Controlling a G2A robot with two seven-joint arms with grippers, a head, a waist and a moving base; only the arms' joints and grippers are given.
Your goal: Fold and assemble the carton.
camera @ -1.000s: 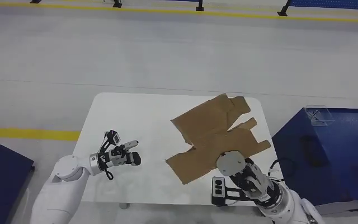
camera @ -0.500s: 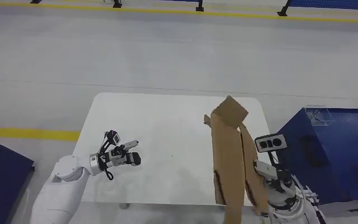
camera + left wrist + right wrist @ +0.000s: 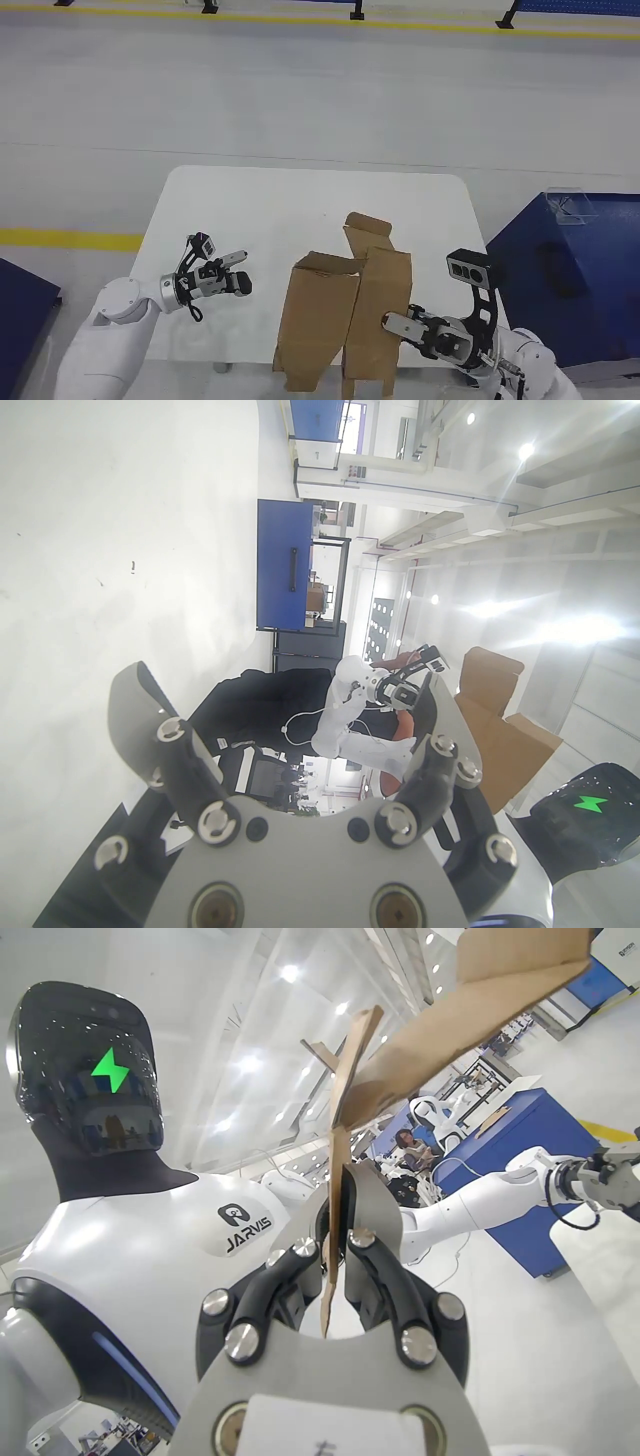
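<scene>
The brown cardboard carton [image 3: 345, 305] is off the table [image 3: 250, 210], held up on edge above the front right part, its panels partly unfolded and its flaps hanging free. My right gripper [image 3: 390, 321] is shut on one thin edge of the carton [image 3: 425, 1053]; in the right wrist view the sheet passes between the fingers [image 3: 370, 1198] of that gripper [image 3: 339, 1193]. My left gripper [image 3: 238, 282] hovers over the front left of the table, open and empty. In the left wrist view, that gripper [image 3: 287, 690] points across at the carton [image 3: 505, 730].
A blue cabinet [image 3: 570, 270] stands right of the table, close to my right arm. A dark blue object [image 3: 20, 300] sits on the floor at the left. Bare white tabletop lies between the two arms and towards the back.
The carton was already held up off the table by my right gripper, and has since been turned and swung towards the front. The left arm has stayed still.
</scene>
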